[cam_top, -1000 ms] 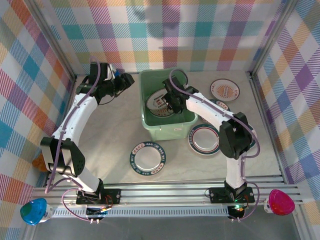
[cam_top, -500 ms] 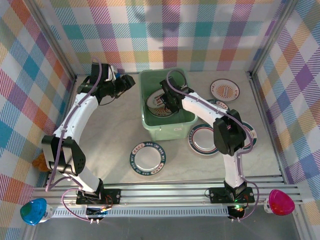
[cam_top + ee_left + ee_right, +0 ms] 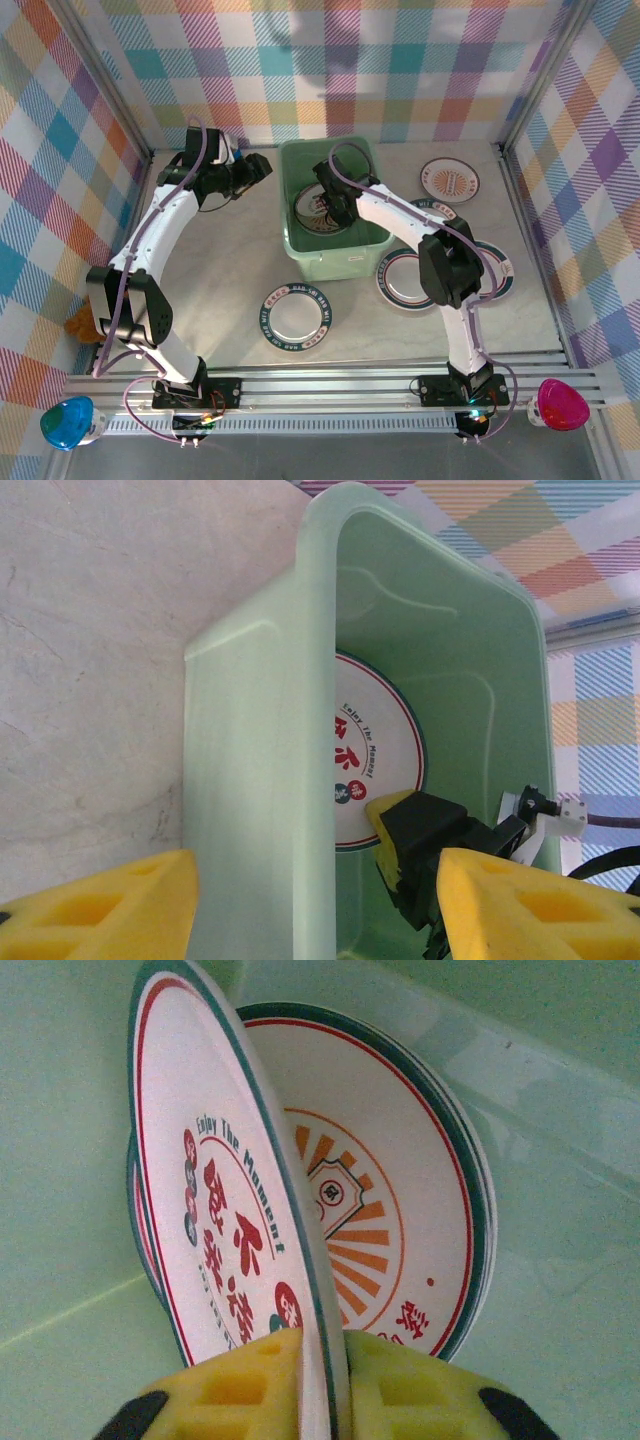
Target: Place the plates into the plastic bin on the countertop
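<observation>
While the right end effector [image 3: 320, 1385] pinches the printed plate [image 3: 220, 1220] by its rim, tilted over the stacked plates [image 3: 400, 1200] inside the plastic bin [image 3: 560, 1110], best lay it flat before releasing. The left end effector [image 3: 315, 885] stands open beside the bin's wall.

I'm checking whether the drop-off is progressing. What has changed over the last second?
The right pincer, gripping a printed plate by its rim, slid leftward inside the plastic bin. The plate stands on edge by the stacked plates lying there. No visible release. The left pincer, open beside the bin, hardly moved; the plates on the countertop stayed put.
</observation>
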Tool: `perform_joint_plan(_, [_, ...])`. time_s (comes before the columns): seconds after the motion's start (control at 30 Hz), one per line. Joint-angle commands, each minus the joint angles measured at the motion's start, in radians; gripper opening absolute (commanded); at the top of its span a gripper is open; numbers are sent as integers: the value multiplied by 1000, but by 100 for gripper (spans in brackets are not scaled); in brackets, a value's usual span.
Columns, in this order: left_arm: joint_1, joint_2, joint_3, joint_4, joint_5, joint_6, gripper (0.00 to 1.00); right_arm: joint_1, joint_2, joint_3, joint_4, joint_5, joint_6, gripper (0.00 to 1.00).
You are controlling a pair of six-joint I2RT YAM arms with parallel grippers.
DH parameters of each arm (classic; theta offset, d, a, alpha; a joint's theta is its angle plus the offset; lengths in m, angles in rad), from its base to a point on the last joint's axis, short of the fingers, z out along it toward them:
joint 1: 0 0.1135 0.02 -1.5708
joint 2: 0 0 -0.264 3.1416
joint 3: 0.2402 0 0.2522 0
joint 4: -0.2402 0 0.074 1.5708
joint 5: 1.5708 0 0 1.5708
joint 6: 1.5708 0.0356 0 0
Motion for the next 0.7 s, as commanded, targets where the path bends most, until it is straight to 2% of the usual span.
perform_joint_plan(0.0, [7,5,39,-19,15,19,64,5,16,32,-38,64,17,32])
perform_joint_plan(0.17, [8,10,39,-19,20,19,64,5,20,30,-42,70,18,53])
perform_joint_plan(0.5, [7,17,38,-21,25,20,64,3,77,95,-65,53,4,83])
perform_joint_plan(0.67, [8,18,39,-26,26,21,64,2,138,177,-107,42,-18,92])
